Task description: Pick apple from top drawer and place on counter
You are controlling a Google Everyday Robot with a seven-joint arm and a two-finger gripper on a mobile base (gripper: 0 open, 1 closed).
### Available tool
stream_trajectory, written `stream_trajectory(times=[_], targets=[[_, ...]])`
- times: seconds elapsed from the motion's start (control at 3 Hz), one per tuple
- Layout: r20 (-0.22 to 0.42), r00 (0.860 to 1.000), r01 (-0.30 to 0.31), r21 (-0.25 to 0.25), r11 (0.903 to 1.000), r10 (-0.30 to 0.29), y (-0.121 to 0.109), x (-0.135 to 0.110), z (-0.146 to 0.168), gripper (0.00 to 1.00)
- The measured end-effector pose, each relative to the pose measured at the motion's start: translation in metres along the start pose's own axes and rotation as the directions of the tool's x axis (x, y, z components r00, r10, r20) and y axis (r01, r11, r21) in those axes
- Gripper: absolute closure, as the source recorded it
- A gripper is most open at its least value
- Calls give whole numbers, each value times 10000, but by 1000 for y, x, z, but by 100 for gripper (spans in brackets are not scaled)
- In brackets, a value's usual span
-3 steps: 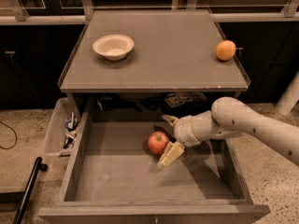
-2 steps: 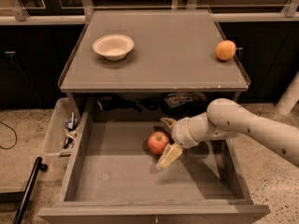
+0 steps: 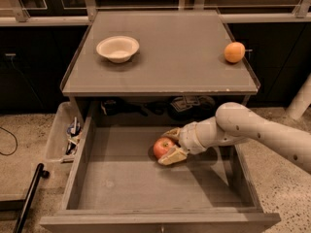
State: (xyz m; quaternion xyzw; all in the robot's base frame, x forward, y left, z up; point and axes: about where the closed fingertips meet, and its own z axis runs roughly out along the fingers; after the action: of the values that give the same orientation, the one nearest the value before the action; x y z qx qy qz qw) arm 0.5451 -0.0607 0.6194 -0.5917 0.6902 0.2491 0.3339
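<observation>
Camera view shows the grasp step. The gripper (image 3: 167, 148), at the centre of the frame inside the open drawer (image 3: 121, 188), is still closing around the apple (image 3: 162, 147), one tan finger above it and one below, while the fruit rests on the drawer floor. The next move probably calls for drawing it forward from under the counter (image 3: 180, 67) lip, lifting, then setting it down between the white bowl (image 3: 117, 48) and the orange (image 3: 234, 52). The apple is smooth, round and glossy, so it may roll. Drawer and counter are flat, matte grey wood.
</observation>
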Motion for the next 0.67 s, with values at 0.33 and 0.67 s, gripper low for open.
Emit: stream_trajectory(times=[0.33,0.67], targets=[[2,10000,-3,-3,10000,3,0,0,0,66],[9,10000,-11,-12,10000,11,1,0,0,89]])
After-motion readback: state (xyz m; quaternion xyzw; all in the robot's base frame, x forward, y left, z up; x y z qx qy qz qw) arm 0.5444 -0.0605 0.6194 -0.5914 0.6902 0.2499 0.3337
